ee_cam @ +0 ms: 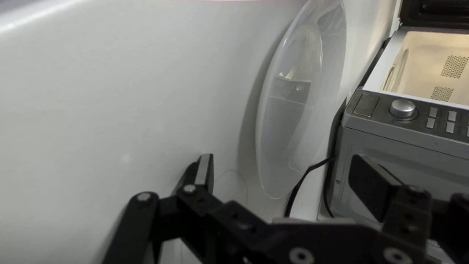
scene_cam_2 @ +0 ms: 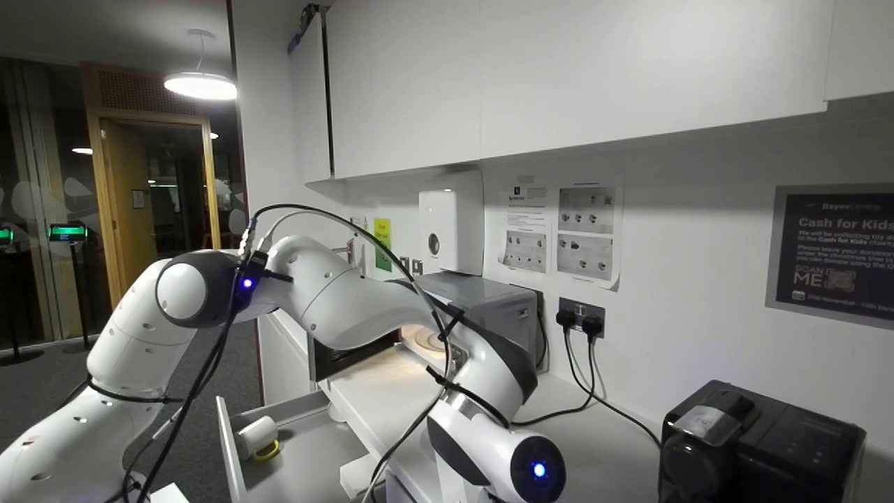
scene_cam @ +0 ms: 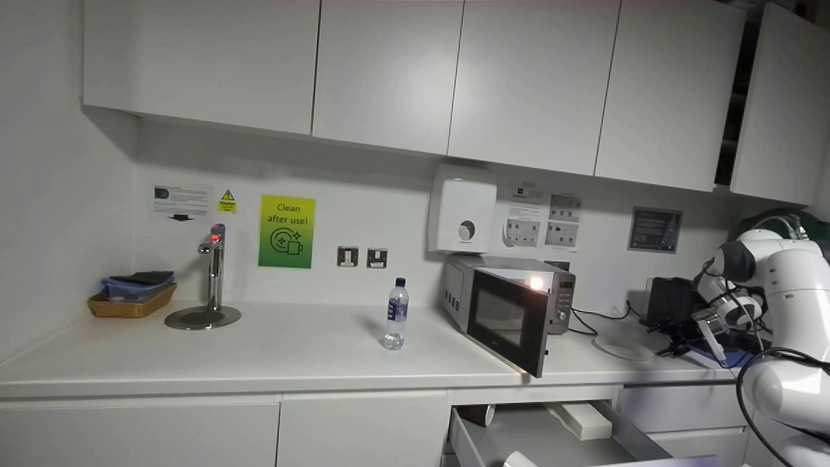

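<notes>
One shallow, round, see-through dish (ee_cam: pixel 291 106) lies on the counter (scene_cam: pixel 272 350) just beside the microwave (ee_cam: pixel 403 150), outside it; it may equally be a lid, since clear material reads poorly at this angle. The jaws stand wide apart near it with nothing clamped, and in the wrist view the dish shows beyond the gap between them. As a judgement on how far the work has got, the dish sits free on the counter with no grip on it, and whether its handling is over or yet to start cannot be settled from these pictures. A black cord (ee_cam: pixel 309 169) runs between dish and microwave. The microwave door (scene_cam: pixel 509 321) is already open on a lit interior (ee_cam: pixel 436 69) and not shut. Below, the drawer (scene_cam: pixel 532 431) is pulled out and not closed, holding a white mug (scene_cam_2: pixel 257 434) and a white box (scene_cam: pixel 587 425). Farther out, a bottle (scene_cam: pixel 396 318) stands upright on the far side of the microwave, apparently untouched, with a tap (scene_cam: pixel 216 266) and a basket (scene_cam: pixel 120 308) beyond it. On the near side sits a black coffee machine (scene_cam_2: pixel 768 447), and one cupboard door (scene_cam: pixel 781 107) hangs ajar.
</notes>
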You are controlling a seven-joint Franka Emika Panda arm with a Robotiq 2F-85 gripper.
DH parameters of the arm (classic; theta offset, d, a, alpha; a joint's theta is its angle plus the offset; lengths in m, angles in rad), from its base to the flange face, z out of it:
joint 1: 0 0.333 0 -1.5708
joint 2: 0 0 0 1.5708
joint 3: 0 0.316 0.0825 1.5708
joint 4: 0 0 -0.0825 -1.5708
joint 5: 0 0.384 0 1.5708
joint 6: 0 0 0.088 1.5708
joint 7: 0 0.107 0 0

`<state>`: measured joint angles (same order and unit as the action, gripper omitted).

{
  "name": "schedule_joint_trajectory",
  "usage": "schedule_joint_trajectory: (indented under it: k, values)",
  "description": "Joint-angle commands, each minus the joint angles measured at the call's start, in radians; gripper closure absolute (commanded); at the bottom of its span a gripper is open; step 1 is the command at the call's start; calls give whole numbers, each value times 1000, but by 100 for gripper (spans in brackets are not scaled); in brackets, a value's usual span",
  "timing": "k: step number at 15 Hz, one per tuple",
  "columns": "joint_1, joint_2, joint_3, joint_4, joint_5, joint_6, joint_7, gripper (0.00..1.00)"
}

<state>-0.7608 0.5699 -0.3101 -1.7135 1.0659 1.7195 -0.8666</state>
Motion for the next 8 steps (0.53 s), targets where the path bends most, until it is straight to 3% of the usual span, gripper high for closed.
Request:
schedule_joint_trajectory:
  k: [1,8]
  values:
    - [-15,-27,4,0,-29,-24,8,0]
    - [-14,-61,7,-8,-27,-24,-3,0]
